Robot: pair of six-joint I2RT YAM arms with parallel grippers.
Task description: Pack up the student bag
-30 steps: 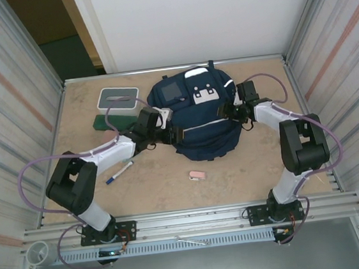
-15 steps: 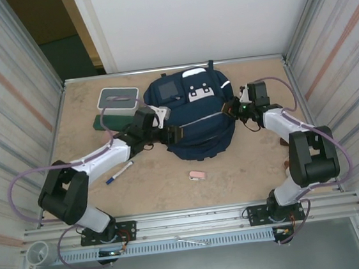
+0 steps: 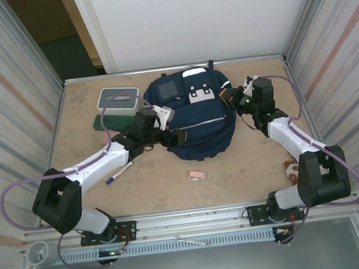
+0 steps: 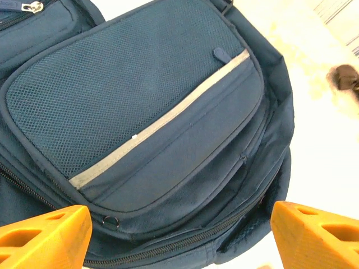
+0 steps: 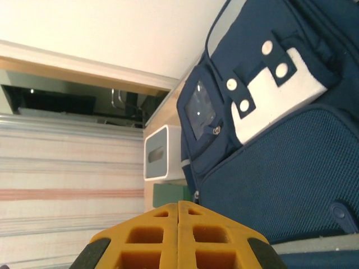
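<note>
Navy fabric fills the middle of the far half of the table (image 3: 160, 194): the student bag (image 3: 197, 116) lies flat there, pockets up, with its white patch (image 3: 202, 94) and grey square patch (image 3: 171, 90) toward the back wall. The left gripper (image 3: 174, 137) sits at the bag's near-left edge, its orange fingers (image 4: 45, 235) spread wide with nothing between them. Seen from its wrist, the mesh front pocket (image 4: 112, 95) and its pale reflective stripe (image 4: 162, 126) lie just beyond the fingertips. The right gripper (image 3: 230, 97) is at the bag's far-right corner, clenched, its two fingers pressed flat together with nothing I can see caught in them. Left of the bag stands a grey-and-white box (image 3: 118, 99), a dark green block (image 3: 109, 122) just in front of it. A pen (image 3: 120, 171) lies beside the left arm (image 3: 99, 161), and a small pink eraser (image 3: 197, 175) rests on the bare board, nearer than the bag.
</note>
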